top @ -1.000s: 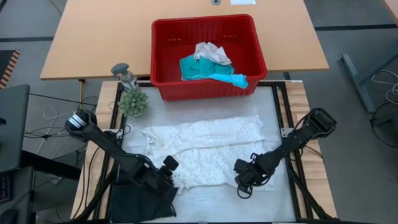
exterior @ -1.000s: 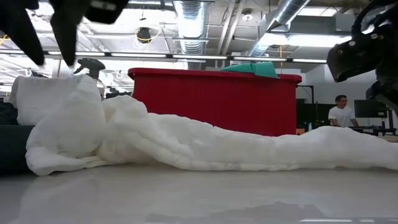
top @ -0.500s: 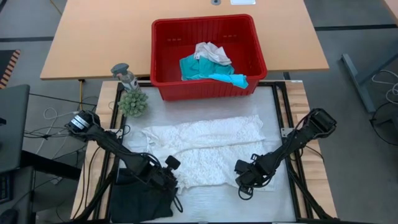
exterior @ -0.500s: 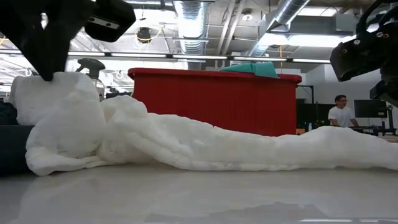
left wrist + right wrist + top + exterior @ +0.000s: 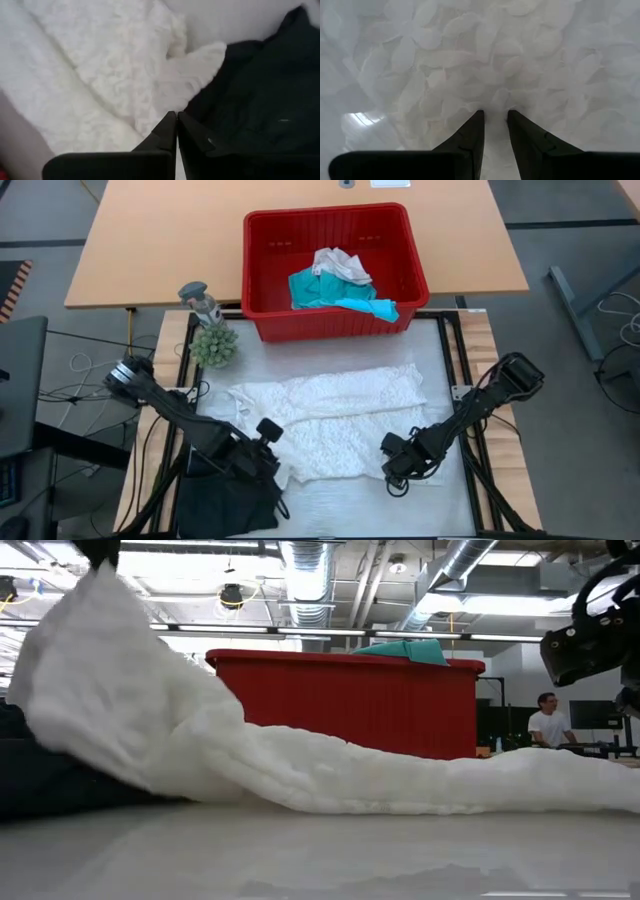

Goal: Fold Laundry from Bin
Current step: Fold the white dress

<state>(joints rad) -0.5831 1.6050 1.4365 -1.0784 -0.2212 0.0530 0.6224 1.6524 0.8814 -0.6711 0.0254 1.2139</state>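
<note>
Two dark arms work over a white lacy garment [image 5: 335, 425] spread across the desk [image 5: 430, 350] in front of the red bin [image 5: 333, 268]. At that garment's near left corner the left gripper [image 5: 272, 457] has its fingers [image 5: 170, 131] pressed together on the cloth's edge — the low view shows that corner lifted in a peak [image 5: 95, 600] well above the desk, while the rest of the fabric trails flat to the right. Just beside this raised corner lies a black garment [image 5: 225, 500], partly under the left arm. The right gripper [image 5: 393, 470] sits low at the garment's near right corner, its fingers [image 5: 470, 137] slightly parted with their tips down on the lace. Inside the bin rest a teal garment [image 5: 325, 292] and a crumpled white one [image 5: 342, 264], touching each other. A small green plant [image 5: 214, 345] stands beside the bin's left front corner, with a grey spray bottle [image 5: 198, 298] just behind it.
</note>
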